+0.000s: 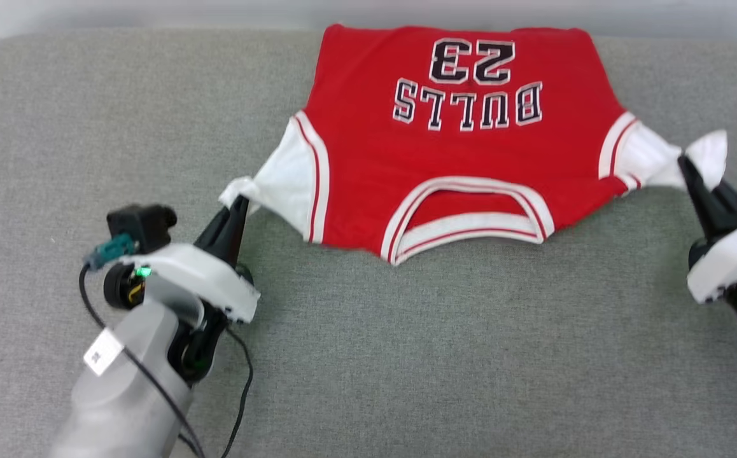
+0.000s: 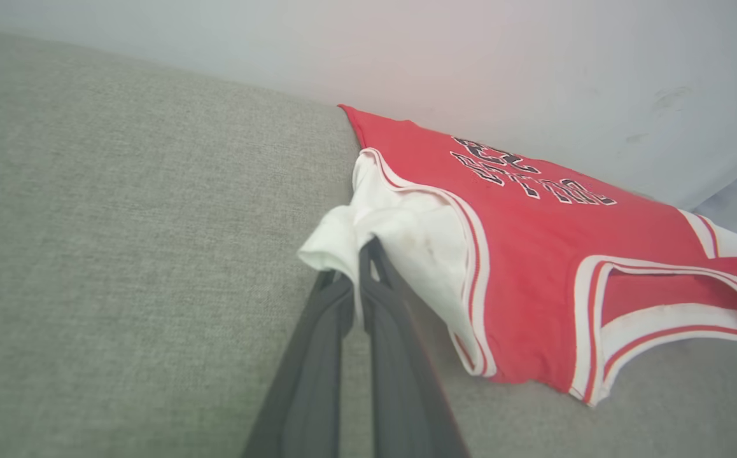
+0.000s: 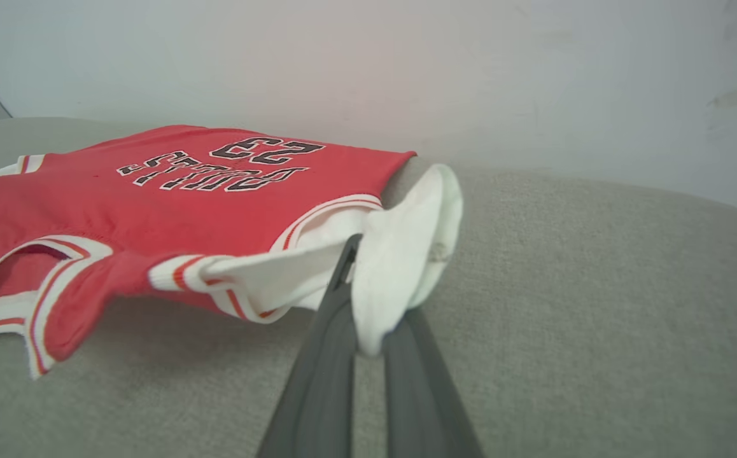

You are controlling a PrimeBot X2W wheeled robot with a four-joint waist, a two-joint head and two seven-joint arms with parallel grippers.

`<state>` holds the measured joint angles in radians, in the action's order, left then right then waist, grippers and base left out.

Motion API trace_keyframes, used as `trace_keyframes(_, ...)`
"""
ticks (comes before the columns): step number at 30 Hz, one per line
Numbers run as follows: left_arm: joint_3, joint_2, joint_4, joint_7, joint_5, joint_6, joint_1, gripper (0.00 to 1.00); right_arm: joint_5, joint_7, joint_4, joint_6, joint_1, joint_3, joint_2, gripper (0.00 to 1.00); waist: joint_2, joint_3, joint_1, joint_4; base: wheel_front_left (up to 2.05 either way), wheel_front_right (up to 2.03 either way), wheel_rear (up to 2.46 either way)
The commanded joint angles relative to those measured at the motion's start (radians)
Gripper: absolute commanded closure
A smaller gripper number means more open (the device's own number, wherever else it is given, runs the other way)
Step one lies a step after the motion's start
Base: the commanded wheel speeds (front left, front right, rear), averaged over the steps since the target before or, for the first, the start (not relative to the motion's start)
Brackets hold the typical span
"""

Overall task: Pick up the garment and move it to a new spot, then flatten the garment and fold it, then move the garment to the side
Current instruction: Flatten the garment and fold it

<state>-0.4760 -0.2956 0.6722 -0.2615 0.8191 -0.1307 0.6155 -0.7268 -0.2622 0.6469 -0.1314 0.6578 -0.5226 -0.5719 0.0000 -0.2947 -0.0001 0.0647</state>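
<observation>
The garment (image 1: 457,165) is a red jersey with white sleeves, lying print side up near the far edge of the grey surface, "BULLS 23" upside down to me and the collar toward me. My left gripper (image 1: 238,205) is shut on the tip of its left white sleeve (image 2: 343,242), pulling it out sideways. On the other side my right gripper (image 1: 687,166) is shut on the right white sleeve (image 3: 400,254), which bunches over the fingers. The shirt body (image 2: 534,242) lies mostly on the surface between both grips.
The grey fabric surface (image 1: 407,356) stretches wide in front of the garment and to both sides. A pale wall (image 2: 470,63) runs right behind the jersey's far hem. A black cable (image 1: 152,388) loops along my left forearm.
</observation>
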Motion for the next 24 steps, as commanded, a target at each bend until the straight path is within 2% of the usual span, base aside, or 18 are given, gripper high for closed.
trace_keyframes(1,0.015,-0.007,-0.016,-0.005,0.002,0.001,-0.037,1.00,0.006,-0.003,-0.017,0.001,-0.040,0.020,-0.003,1.00,0.0000,0.016,0.0001,-0.002,0.00,0.00,0.00)
trace_keyframes(10,0.044,-0.052,-0.124,-0.005,0.039,0.000,-0.199,1.00,0.048,-0.003,-0.109,0.001,-0.219,0.104,0.010,1.00,0.0000,0.067,0.0001,-0.004,0.00,0.00,0.00)
trace_keyframes(24,0.071,-0.098,-0.269,-0.005,0.005,0.000,-0.388,1.00,0.074,-0.003,-0.241,0.002,-0.435,0.170,-0.008,1.00,0.0000,0.111,0.0001,-0.015,0.00,0.00,0.00)
